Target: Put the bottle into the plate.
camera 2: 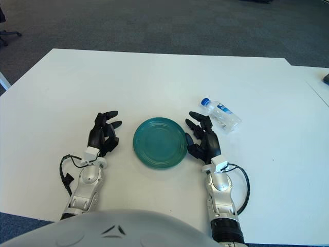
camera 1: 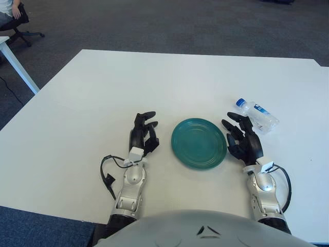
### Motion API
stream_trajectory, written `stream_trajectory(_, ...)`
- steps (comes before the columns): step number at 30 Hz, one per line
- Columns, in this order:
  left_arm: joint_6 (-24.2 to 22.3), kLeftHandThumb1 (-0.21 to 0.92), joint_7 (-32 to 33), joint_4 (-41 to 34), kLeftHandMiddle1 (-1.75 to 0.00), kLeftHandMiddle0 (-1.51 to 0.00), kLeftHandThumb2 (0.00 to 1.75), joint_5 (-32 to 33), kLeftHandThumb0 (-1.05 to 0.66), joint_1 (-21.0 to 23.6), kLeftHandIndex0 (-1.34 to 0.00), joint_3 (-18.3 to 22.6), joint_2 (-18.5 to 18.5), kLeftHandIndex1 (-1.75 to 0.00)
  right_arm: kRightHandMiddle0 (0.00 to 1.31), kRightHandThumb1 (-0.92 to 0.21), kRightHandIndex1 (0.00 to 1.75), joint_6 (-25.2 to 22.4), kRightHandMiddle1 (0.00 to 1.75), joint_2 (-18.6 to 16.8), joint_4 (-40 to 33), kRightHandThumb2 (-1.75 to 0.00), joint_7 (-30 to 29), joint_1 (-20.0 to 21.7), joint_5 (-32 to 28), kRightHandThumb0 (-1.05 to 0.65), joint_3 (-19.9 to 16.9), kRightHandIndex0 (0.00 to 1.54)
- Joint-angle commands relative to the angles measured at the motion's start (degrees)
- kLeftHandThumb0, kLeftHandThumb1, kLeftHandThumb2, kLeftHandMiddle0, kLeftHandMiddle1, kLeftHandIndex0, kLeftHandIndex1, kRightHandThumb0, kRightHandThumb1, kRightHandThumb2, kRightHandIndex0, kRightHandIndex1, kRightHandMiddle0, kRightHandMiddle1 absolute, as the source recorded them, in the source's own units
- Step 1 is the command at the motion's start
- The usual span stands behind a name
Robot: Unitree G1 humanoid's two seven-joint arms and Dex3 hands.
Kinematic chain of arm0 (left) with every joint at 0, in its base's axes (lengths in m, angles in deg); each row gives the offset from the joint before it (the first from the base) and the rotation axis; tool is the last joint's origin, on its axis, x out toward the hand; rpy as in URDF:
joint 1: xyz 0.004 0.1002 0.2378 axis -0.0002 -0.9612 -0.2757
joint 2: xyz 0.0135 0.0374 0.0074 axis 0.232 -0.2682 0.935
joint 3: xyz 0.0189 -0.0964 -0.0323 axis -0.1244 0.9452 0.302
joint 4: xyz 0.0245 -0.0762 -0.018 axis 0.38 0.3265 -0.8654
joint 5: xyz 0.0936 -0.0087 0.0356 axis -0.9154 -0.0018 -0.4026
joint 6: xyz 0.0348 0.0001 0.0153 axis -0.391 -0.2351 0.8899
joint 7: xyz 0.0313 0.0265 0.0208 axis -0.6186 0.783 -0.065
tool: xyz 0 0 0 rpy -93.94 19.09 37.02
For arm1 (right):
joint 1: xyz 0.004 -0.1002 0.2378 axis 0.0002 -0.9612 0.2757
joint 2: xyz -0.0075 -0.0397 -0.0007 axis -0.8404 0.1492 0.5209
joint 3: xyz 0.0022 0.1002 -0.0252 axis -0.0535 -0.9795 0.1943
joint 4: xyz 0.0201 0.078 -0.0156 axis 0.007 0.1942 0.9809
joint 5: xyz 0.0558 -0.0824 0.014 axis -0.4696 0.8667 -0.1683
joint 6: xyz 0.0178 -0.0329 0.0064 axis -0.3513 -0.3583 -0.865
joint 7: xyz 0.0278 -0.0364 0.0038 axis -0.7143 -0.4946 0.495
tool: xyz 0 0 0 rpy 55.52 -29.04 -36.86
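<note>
Bottle (camera 1: 257, 115) lies on its side at one o'clock from the right hand (camera 1: 243, 141), fingers spread and empty, long axis running ten to four. From the right eye, the relaxed, empty left hand (camera 2: 103, 135) (farther off) sits at nine o'clock of the plate (camera 2: 160, 142).

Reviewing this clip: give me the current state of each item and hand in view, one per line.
bottle: lying on its side on the table, right of the plate, not held.
plate: upright on the table, nothing in it.
right hand: open, between plate and bottle, holding nothing.
left hand: open, left of the plate, idle.
table: white, bearing everything.
</note>
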Motion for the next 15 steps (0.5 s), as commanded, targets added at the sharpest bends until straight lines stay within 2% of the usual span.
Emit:
stream_trajectory(1, -1.0, 0.92, 0.2, 2.7, -0.79, -0.51, 0.93, -0.1, -0.74, -0.6, -0.26, 0.6, 0.0, -1.16, 0.0, -0.79, 0.12, -0.5, 0.9, -0.4, 1.9, -0.64, 0.2, -1.5, -0.6, -0.51, -0.2, 0.43)
stream_trajectory(9, 0.3, 0.92, 0.2, 4.7, -0.79, -0.51, 0.92, 0.0, -0.74, 0.5, -0.26, 0.8, -0.3, -1.16, 0.0, -0.78, 0.13, -0.6, 0.86, 0.1, 2.6, -0.66, 0.3, -0.6, -0.8, -0.5, -0.7, 0.41)
stream_trajectory(15, 1.1, 0.92, 0.2, 6.1, -0.79, -0.51, 0.92, 0.1, -0.75, 1.3, -0.26, 1.1, -0.4, -1.16, 0.0, -0.77, 0.14, -2.5, 0.87, 0.1, -0.8, -0.66, -1.0, 0.8, 0.4, -0.5, -0.6, 0.42)
